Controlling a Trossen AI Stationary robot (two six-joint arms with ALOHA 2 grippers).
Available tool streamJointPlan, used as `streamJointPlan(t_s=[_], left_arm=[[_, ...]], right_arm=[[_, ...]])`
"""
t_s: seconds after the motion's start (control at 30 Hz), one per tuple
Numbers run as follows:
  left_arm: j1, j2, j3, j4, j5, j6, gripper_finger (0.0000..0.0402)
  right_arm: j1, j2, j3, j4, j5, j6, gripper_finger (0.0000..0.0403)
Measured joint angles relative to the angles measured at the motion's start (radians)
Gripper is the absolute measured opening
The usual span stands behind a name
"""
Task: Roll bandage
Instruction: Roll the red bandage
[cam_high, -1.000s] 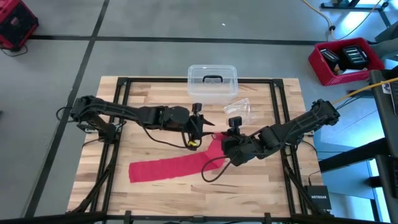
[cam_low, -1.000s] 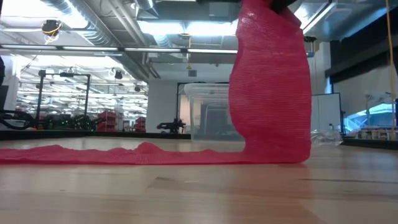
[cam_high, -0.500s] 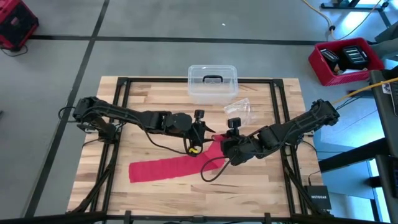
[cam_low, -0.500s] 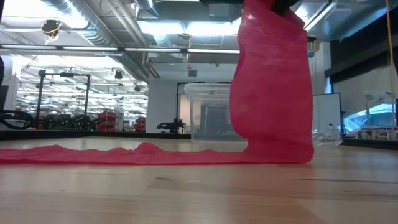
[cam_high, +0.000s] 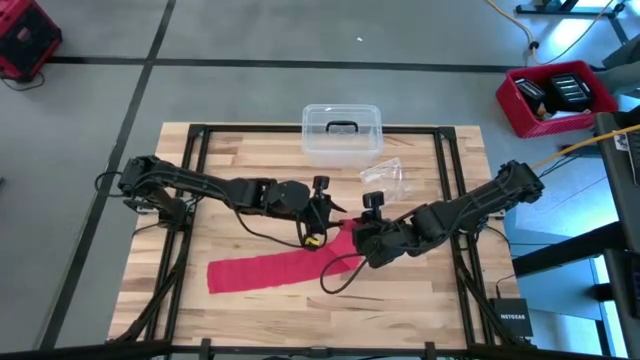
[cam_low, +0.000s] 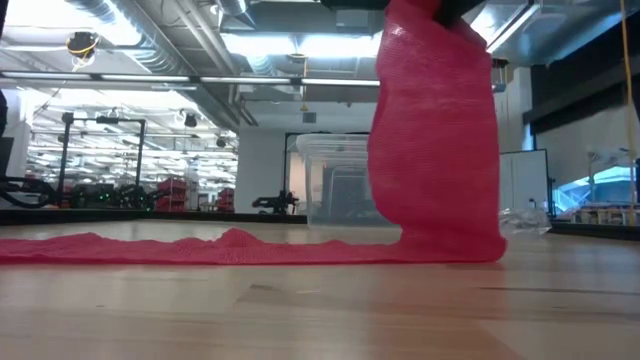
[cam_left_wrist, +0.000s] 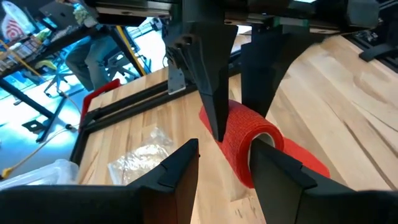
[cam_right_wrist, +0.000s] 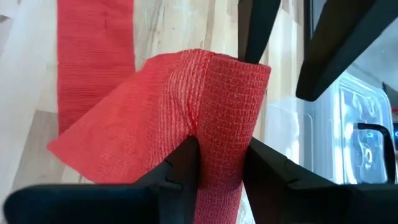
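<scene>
**Both my grippers on the red roll**

From above, my left gripper (cam_high: 322, 212) and right gripper (cam_high: 352, 238) meet mid-table, with the bandage (cam_high: 270, 268) trailing flat from under them toward my left.

At table height, the bandage (cam_low: 435, 140) hangs from above as a wide red sheet.

My left wrist shows my fingers (cam_left_wrist: 180, 165) straddling the rolled end (cam_left_wrist: 245, 140).

My right wrist shows my fingers (cam_right_wrist: 186, 165) clamped on the roll (cam_right_wrist: 227, 106).
</scene>
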Motion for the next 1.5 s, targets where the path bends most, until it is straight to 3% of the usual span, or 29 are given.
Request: streamJointPlan(t_s=[0.4, 0.63, 0.77, 0.93, 1.07, 1.2, 1.3, 1.5], left_arm=[[-0.009, 0.051, 0.000, -0.006, -0.004, 0.029, 0.0123], [-0.019, 0.049, 0.000, -0.013, -0.010, 0.029, 0.0016], [-0.029, 0.047, 0.001, 0.001, -0.058, 0.033, 0.0017], [-0.047, 0.006, 0.000, -0.006, -0.157, 0.098, 0.0006], [-0.057, -0.039, 0.036, -0.004, -0.214, 0.138, 0.0013], [-0.068, -0.080, 0.072, 0.051, -0.255, 0.219, 0.0013], [-0.072, -0.114, 0.088, 0.115, -0.257, 0.272, 0.0008], [-0.061, -0.150, 0.091, 0.185, -0.256, 0.308, 0.0014]], right_arm=[[0.000, 0.008, -0.001, 0.032, -0.019, 0.012, 0.0108], [0.000, 0.008, 0.000, 0.035, -0.027, 0.073, 0.0124], [0.003, 0.008, 0.067, -0.085, -0.027, 0.140, 0.0148], [0.056, 0.005, 0.237, -0.407, -0.063, 0.366, 0.0171], [0.145, -0.041, 0.292, -0.545, 0.015, 0.492, 0.0178], [0.234, -0.128, 0.217, -0.517, 0.180, 0.552, 0.0179], [0.280, -0.215, 0.089, -0.434, 0.287, 0.583, 0.0179], [0.324, -0.462, -0.341, 0.013, 0.412, 0.546, 0.0179]])
